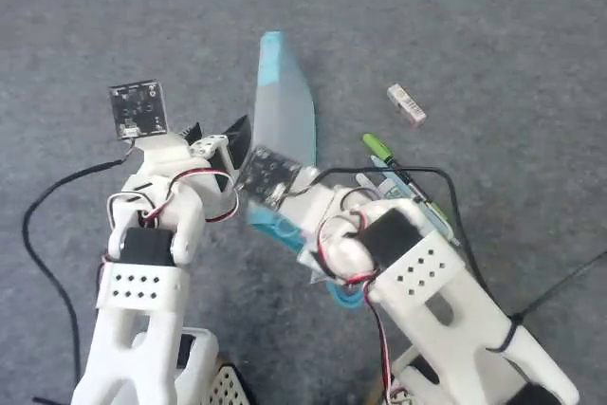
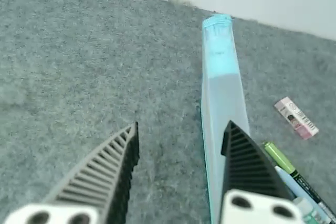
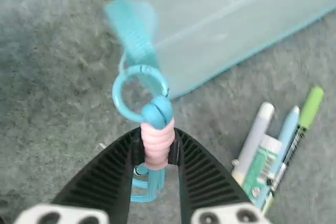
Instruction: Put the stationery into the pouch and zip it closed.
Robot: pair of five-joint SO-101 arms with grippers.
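The right arm's hand covers that arm's claw and part of the pouch [image 1: 285,106] in the high view, so the grip cannot be read from above. The right wrist view shows it. The right claw [image 3: 156,136] is narrowed onto a pink charm [image 3: 157,145] that hangs from a blue ring [image 3: 116,97] at the end of the pouch. A blue tassel [image 3: 144,195] below the charm is half hidden behind the fingers. Whether the zip is open or shut cannot be made out.

The pouch stands tilted on its edge on the grey surface [image 1: 95,45], between the two arms. In the left wrist view one finger [image 2: 247,166] of the left claw [image 2: 182,129] cuts off the pouch's lower end. I cannot tell if that finger touches it. The left claw is part open and holds nothing.

There is one pouch. One eraser [image 1: 406,104] lies well apart from the pouch, on the right arm's side. A bundle of pens [image 3: 262,156] lies near the pouch, on the same side as the eraser. About four show: a grey-white one, a pale blue one, a green-capped one and a green-and-white one. They overlap and run off the frame, so the count is unsure. In the high view the right arm and a black cable [image 1: 417,171] cross them.
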